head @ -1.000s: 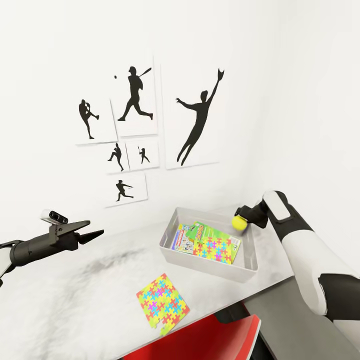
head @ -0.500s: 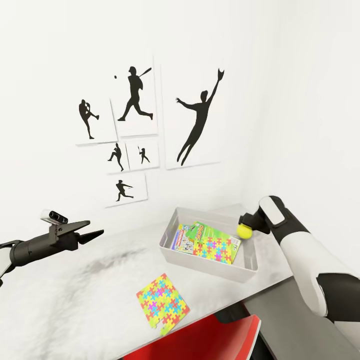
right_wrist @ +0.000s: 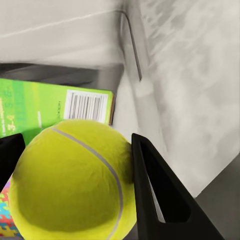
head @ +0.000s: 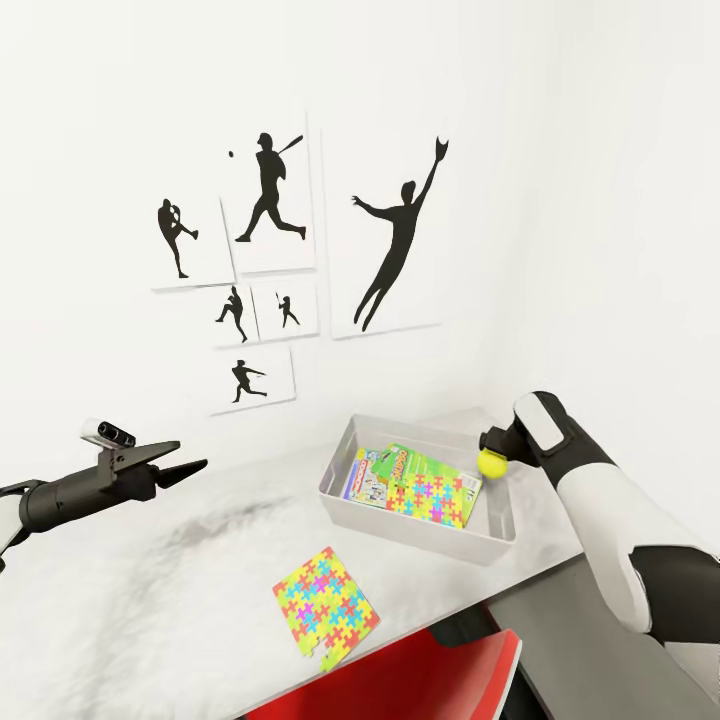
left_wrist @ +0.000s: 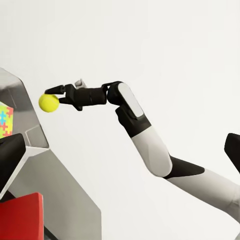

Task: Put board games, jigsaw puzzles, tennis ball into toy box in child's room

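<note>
Over the toy box (head: 337, 470), the right hand (head: 491, 452) has come slightly lower, clamped on the ball (head: 490, 461); release seems near. One puzzle (head: 326, 605) lies on the counter (head: 150, 590). Left hand (head: 190, 467) hovers, fingers wide open.

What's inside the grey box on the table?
In the box lies a bright jigsaw puzzle on top of a green-edged game and another game, partly hidden. The right pincer holds the tennis ball above the box.
</note>
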Controlling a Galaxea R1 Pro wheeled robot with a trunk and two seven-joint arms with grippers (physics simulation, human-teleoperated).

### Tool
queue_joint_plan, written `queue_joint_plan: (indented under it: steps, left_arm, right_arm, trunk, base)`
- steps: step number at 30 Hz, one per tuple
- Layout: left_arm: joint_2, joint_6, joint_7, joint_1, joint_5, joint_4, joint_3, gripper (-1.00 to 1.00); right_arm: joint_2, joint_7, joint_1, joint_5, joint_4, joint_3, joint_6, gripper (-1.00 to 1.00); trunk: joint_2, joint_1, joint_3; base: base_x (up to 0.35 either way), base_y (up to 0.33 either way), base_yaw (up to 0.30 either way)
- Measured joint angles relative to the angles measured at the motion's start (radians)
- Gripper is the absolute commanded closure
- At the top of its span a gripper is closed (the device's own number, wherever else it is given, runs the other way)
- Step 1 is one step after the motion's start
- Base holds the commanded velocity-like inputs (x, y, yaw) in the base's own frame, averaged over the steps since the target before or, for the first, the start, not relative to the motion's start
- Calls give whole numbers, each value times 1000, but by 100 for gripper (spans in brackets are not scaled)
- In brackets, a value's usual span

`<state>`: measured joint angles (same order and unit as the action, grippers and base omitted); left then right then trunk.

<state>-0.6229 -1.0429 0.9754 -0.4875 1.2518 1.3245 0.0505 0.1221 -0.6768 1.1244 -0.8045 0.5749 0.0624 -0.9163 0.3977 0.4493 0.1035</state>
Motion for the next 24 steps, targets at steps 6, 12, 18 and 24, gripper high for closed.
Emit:
queue_joint_plan:
  steps: [6,12,18,24]
  left_arm:
    - [-1,-1,2,0,2,0,0,-100]
    - [-2,-1,6,1,5,2,0,-100]
    - [-3,-1,43,2,8,9,0,-100]
    - [-4,-1,73,3,4,5,-1,-100]
  right_arm:
    - [-5,0,2,-1,0,1,-3,100]
    - [-7,-1,2,-3,-1,27,-8,100]
    - [-10,-1,2,-5,-13,44,-11,100]
    - [-11,-2,2,-4,-31,46,-12,100]
  trunk:
    - [0,0,0]
    - [0,0,0]
    - [0,0,3]
    - [0,0,7]
  base:
    - [0,0,0]
    - [0,0,0]
    - [0,0,0]
    - [0,0,0]
